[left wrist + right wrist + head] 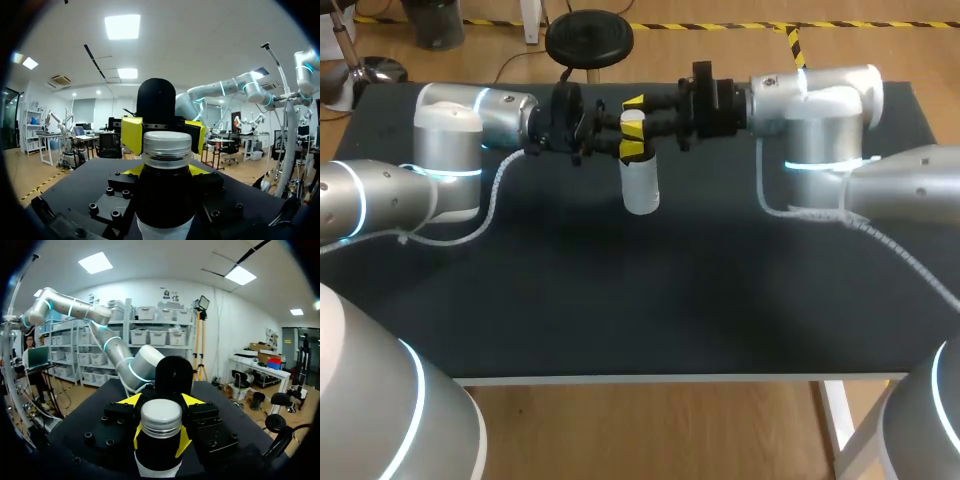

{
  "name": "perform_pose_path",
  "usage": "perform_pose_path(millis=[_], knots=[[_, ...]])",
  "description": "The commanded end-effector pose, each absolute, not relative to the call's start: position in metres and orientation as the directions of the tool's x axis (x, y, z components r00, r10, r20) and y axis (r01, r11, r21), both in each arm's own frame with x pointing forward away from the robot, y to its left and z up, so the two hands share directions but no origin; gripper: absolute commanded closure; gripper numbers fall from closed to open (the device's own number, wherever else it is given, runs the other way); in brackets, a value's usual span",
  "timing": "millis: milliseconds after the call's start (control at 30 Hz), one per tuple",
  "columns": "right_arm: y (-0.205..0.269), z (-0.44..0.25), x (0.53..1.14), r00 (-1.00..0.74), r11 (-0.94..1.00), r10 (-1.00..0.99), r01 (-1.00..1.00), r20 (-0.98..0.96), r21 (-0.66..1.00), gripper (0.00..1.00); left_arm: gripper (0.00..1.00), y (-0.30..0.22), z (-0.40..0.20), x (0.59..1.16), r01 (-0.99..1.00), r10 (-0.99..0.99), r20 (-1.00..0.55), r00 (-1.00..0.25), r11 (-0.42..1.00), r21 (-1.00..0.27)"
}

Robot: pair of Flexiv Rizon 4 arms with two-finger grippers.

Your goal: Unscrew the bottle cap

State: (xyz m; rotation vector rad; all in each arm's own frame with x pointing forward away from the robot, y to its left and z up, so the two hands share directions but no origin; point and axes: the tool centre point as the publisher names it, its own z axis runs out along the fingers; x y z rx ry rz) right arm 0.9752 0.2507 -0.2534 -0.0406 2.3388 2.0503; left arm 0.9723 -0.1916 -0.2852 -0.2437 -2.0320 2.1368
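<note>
Your left gripper (165, 171) comes in from the left and is clamped on the bottle (641, 186) at its dark neck. The bottle's upright at the far middle of the table (620, 300), silver cap (161, 416) on. From the right, your right gripper (160, 438) pinches the cap.

Cap (160, 417): silvery metal, ribbed skirt, smooth top. Bottle (640, 188): dark glossy neck, white matt body. Bench (620, 300): matt black.
</note>
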Motion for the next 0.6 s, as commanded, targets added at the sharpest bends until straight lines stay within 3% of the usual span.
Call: perform_pose_path(millis=[33, 600], knots=[[0.251, -0.256, 0.977, -0.873, 0.139, -0.488, -0.100, -0.020, 0.985, 1.00, 1.00, -0.193, -0.284, 0.973, -0.016, 0.242, 0.004, -0.970, -0.050, -0.999], [0.250, -0.255, 0.962, -0.489, 0.132, -0.872, -0.188, 0.024, 0.973, 1.00, 1.00, -0.193, -0.284, 0.973, -0.016, 0.242, 0.004, -0.970, -0.050, -0.999]])
